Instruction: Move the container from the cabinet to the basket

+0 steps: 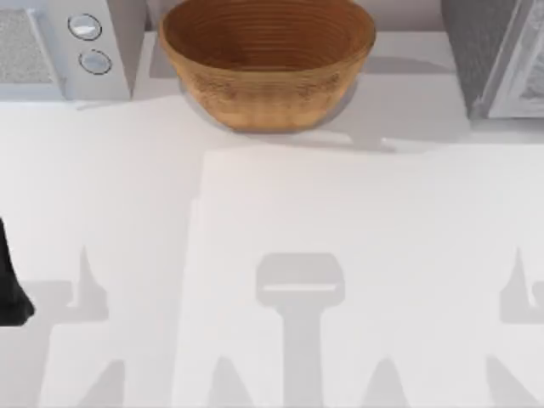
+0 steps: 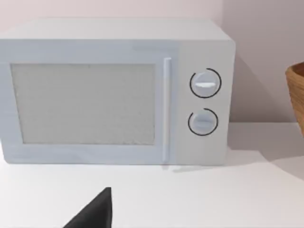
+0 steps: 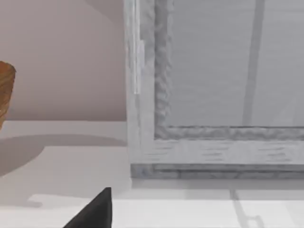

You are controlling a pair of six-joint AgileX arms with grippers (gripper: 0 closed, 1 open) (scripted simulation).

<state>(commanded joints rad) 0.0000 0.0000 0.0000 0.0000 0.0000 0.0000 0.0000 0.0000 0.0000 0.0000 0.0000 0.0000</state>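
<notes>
The basket (image 1: pixel 268 59), a big tan woven bowl, stands at the back middle of the table; its rim edges into the left wrist view (image 2: pixel 297 95) and the right wrist view (image 3: pixel 5 90). The cabinet (image 1: pixel 493 51), dark grey and speckled with a white-framed door panel, is at the back right, and its door (image 3: pixel 213 95) looks closed. The container is hidden. My left gripper (image 2: pixel 97 211) shows as a black tip low over the table, facing the white appliance. My left arm (image 1: pixel 13 289) sits at the left edge. My right gripper (image 3: pixel 97 211) hangs low in front of the cabinet.
A white appliance with two round dials (image 1: pixel 68 42) stands at the back left, its door (image 2: pixel 85 104) shut. The white table (image 1: pixel 340 255) stretches from the front edge to the basket, with arm shadows across it.
</notes>
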